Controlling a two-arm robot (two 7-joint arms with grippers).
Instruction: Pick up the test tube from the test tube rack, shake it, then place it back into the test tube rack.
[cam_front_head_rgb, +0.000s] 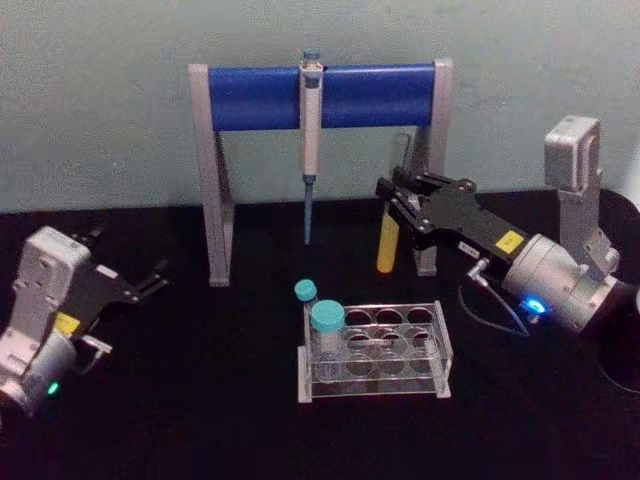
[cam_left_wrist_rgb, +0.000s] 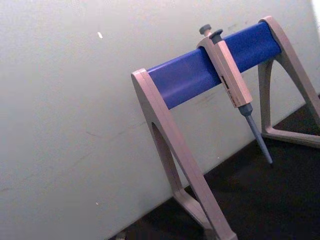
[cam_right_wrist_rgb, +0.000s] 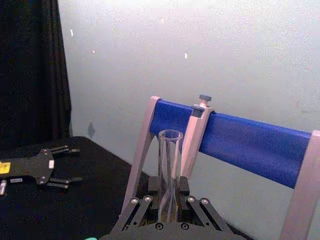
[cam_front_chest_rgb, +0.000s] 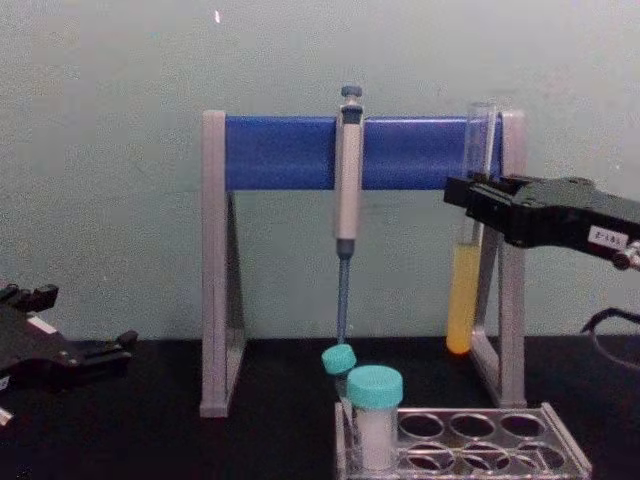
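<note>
One test tube (cam_front_head_rgb: 388, 245), upright with yellow liquid in its lower part, is pinched above the middle by the right gripper (cam_front_head_rgb: 392, 200), up off the single test tube rack (cam_front_head_rgb: 443, 352), beyond the middle of its far edge. Two teal-capped vials (cam_front_head_rgb: 327, 318) stand at the rack's left end. One pipette (cam_front_head_rgb: 310, 130) hangs on the stand (cam_front_head_rgb: 215, 200) behind. The left gripper (cam_front_head_rgb: 153, 280) rests at the left, its fingers apparently spread.

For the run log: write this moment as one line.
right gripper: shut on test tube, upright, held clear of test tube rack | left gripper: open, idle at left | stage: tube out, not yet returned
</note>
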